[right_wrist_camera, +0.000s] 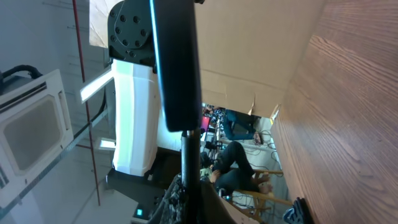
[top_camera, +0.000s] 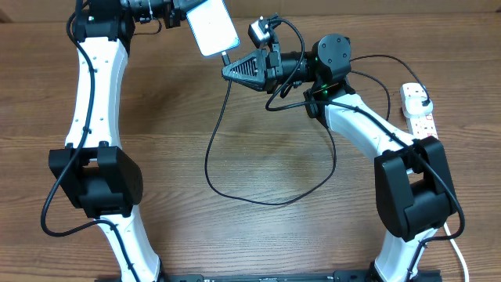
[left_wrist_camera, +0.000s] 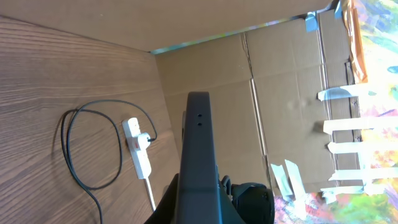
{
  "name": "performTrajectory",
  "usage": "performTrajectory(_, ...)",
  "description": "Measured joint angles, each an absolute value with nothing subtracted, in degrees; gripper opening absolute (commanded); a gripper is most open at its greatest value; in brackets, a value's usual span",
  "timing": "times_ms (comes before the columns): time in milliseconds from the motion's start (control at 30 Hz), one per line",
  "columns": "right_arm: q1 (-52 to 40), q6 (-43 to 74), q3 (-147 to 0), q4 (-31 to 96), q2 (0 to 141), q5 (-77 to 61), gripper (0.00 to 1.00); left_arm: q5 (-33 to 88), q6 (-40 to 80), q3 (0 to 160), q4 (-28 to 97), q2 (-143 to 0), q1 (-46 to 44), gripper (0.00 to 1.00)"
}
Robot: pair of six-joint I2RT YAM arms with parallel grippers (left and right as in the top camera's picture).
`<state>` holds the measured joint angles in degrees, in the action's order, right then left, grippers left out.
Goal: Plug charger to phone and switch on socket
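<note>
- The charger (right_wrist_camera: 186, 163) lies closest to the right wrist camera. Its thin stem rises out of the right gripper (right_wrist_camera: 186, 202), whose jaws are pinching it just below the tip.
- The tip meets the lower end of the phone (right_wrist_camera: 177, 62). Whether it is fully seated cannot be told.
- The phone is off the tabletop (top_camera: 274, 235), screen up to the overhead camera, and appears to be clamped at its far end in the jaws of the left gripper (top_camera: 174, 12).
- The cable hangs in a slack loop across the tabletop to the socket (top_camera: 417, 111) at the right edge, where its plug (top_camera: 423, 99) sits in the strip.
- The position of the socket's switches cannot be read.
- Risk: an off-axis push could jam or bend the tip, since both parts are held in mid-air.
- Risk: the phone could slip in the left jaws under insertion force.
- Risk: drawing the right arm away could snag the loop and pull the tip out.
</note>
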<state>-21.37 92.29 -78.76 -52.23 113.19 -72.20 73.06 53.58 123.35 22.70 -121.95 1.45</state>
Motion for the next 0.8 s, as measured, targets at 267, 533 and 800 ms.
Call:
performTrajectory(267,-21.34,91.68,-78.76,-52.27,113.19,-72.23,0.04,73.14,53.58,123.35,22.70,-121.95,1.45,0.04)
performTrajectory(533,-21.37,91.50,-78.76,-52.27,113.19,-73.06,0.04,73.47,53.41,123.35,22.70,-121.95,1.08,0.04)
performTrajectory(800,-21.34,91.46,-78.76,-52.27,113.19,-73.03,0.04,74.15,53.41,123.35,22.70,-121.95,0.38,0.04)
